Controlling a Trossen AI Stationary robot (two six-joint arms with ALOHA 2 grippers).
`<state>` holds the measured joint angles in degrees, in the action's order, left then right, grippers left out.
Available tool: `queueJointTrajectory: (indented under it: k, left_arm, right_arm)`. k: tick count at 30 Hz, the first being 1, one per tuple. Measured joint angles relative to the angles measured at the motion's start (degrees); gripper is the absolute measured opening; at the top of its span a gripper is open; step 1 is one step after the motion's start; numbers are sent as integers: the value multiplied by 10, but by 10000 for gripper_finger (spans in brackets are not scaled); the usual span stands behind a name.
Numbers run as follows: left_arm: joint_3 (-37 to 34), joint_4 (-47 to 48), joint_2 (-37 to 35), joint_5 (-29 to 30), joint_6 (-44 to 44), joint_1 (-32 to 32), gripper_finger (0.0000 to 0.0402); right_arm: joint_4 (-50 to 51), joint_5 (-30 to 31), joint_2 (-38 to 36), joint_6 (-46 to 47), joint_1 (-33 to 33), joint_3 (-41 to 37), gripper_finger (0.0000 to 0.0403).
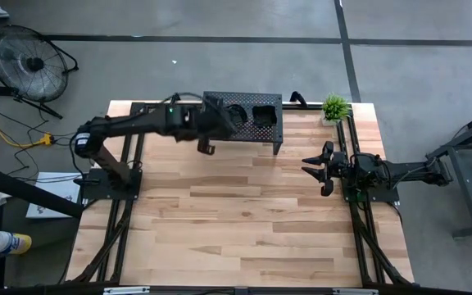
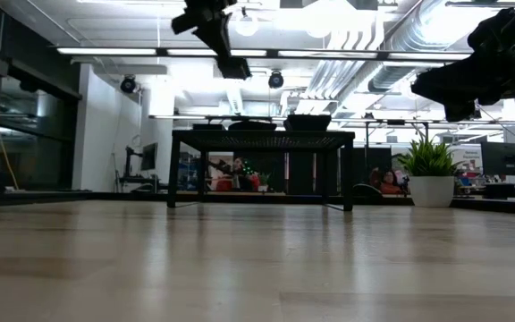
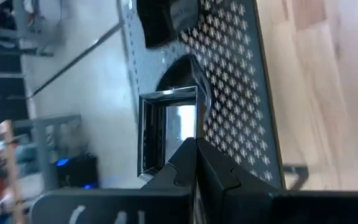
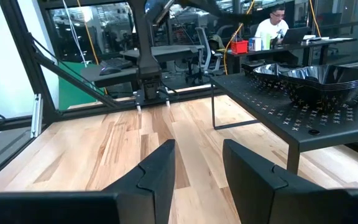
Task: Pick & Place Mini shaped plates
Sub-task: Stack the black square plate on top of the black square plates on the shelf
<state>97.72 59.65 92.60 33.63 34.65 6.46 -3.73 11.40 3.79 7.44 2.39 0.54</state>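
Note:
My left gripper (image 1: 218, 115) hangs over the left end of the black perforated rack (image 1: 273, 135) at the table's far side, shut on a small glossy black square plate (image 3: 166, 134). In the low view this plate (image 2: 232, 67) shows below the gripper (image 2: 211, 22), well above the rack top (image 2: 262, 139). More mini plates rest stacked on the rack (image 1: 265, 115), (image 4: 316, 78). My right gripper (image 1: 318, 170) waits open at the table's right side, level, nothing between its fingers (image 4: 160, 168). My left gripper pinches the square plate by one side of its rim (image 3: 193, 127) between its two shut fingers. The fingers slant down from the table's left. The plate is lifted clear of the rack and hangs below the fingertips.
A small potted plant (image 1: 335, 106) stands at the far right corner beside the rack. The wooden table top (image 1: 236, 221) stretches bare toward the near edge. A fan (image 1: 27, 61) stands on the floor beyond the far left corner. A person sits at a desk (image 4: 275, 25) in the room behind.

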Motion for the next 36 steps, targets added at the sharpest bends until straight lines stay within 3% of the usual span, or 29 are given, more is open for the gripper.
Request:
queueJointTrajectory:
  k: [3,10,19,23,26,36]
  left_arm:
    - [0,-9,-5,-49,16,37,0]
    - [-5,-16,-7,-95,26,103,0]
    - [-132,-72,-20,-74,26,152,0]
    - [-173,-139,-32,-61,39,153,0]
    - [-187,-183,-41,-64,57,152,0]
    - [-190,-149,-44,-63,40,153,0]
  right_arm:
    - [0,0,0,0,0,0,129]
    - [0,0,0,0,0,0,129]
    - [0,0,0,0,0,0,129]
    - [0,0,0,0,0,0,129]
    - [0,0,0,0,0,0,129]
    - [0,0,0,0,0,0,129]
